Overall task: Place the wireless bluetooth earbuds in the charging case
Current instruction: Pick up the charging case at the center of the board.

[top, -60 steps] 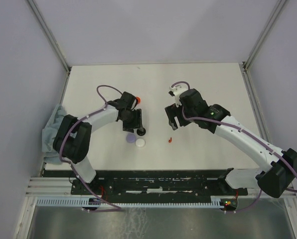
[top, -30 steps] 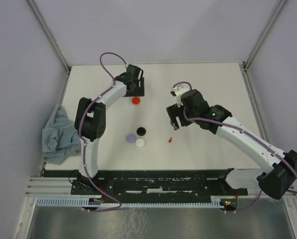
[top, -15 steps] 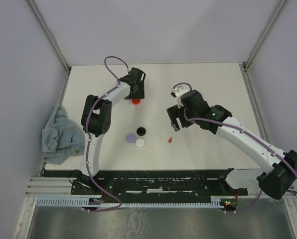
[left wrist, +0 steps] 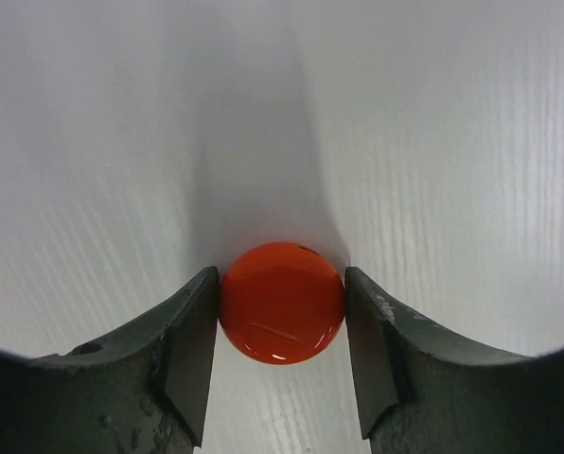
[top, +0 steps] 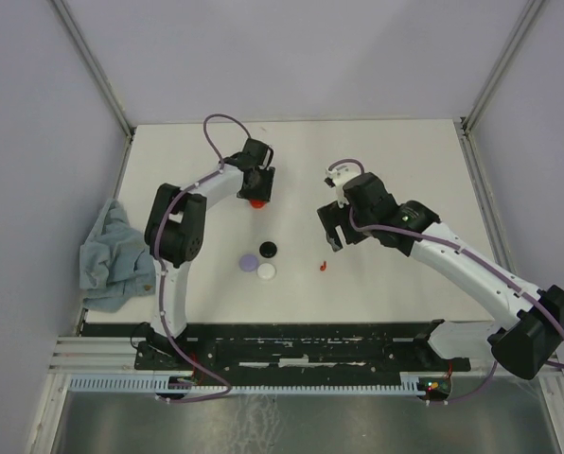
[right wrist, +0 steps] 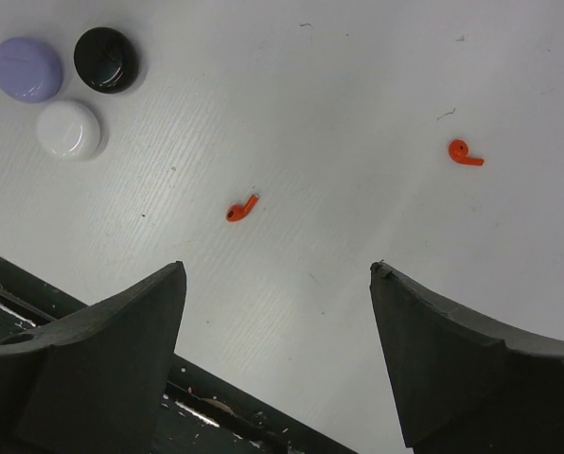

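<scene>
Red disc [left wrist: 282, 303] clamped by left end effector [left wrist: 281, 322], right end effector [right wrist: 277, 276] spread, wrist-only second earbud [right wrist: 465, 152]

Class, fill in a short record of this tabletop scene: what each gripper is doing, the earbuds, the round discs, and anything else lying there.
Left gripper: fingers either side of the red disc, against it or nearly; a firm grip cannot be confirmed
Right gripper: open, holding nothing, above the table
Red earbuds: two, lying loose on the table, apart from each other
Other discs: lavender disc, black disc and white disc, clustered together
Cloth: crumpled at the table's left edge
</scene>
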`<action>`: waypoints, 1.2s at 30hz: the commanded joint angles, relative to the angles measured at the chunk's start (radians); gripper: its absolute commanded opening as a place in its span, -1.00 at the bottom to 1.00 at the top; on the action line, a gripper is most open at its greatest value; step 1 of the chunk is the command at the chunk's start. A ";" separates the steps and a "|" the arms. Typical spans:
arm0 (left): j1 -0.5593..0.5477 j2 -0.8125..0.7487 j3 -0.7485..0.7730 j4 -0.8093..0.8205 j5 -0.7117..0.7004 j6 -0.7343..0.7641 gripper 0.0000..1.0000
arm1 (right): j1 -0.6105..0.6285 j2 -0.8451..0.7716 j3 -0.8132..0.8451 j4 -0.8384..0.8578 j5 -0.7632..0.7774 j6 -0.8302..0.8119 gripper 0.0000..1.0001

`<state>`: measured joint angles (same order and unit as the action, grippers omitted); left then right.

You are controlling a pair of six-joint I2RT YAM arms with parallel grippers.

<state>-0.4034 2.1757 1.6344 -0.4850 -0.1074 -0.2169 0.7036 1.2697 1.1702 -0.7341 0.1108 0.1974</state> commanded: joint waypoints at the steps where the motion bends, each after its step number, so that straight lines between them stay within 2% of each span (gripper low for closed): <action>1: -0.056 -0.109 -0.060 0.000 0.172 0.266 0.07 | -0.007 -0.042 -0.015 0.017 0.032 0.009 0.75; 7: -0.185 -0.144 -0.110 -0.003 0.289 0.491 0.13 | -0.006 -0.052 -0.019 -0.003 0.057 0.013 0.75; 12: -0.258 -0.135 -0.121 -0.024 0.279 0.566 0.20 | -0.007 -0.068 -0.019 -0.024 0.072 0.016 0.75; 21: -0.271 -0.134 -0.132 -0.007 0.116 0.492 0.33 | -0.007 -0.079 -0.031 -0.027 0.076 0.030 0.75; 30: -0.269 -0.199 -0.179 -0.007 -0.006 0.443 0.40 | -0.007 -0.057 -0.023 -0.014 0.068 0.030 0.75; 36: -0.195 -0.243 -0.215 0.024 -0.091 0.329 0.42 | -0.007 -0.025 -0.007 -0.001 0.066 0.025 0.75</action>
<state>-0.6609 2.0064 1.4273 -0.4988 -0.1135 0.2199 0.6998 1.2266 1.1419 -0.7715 0.1600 0.2157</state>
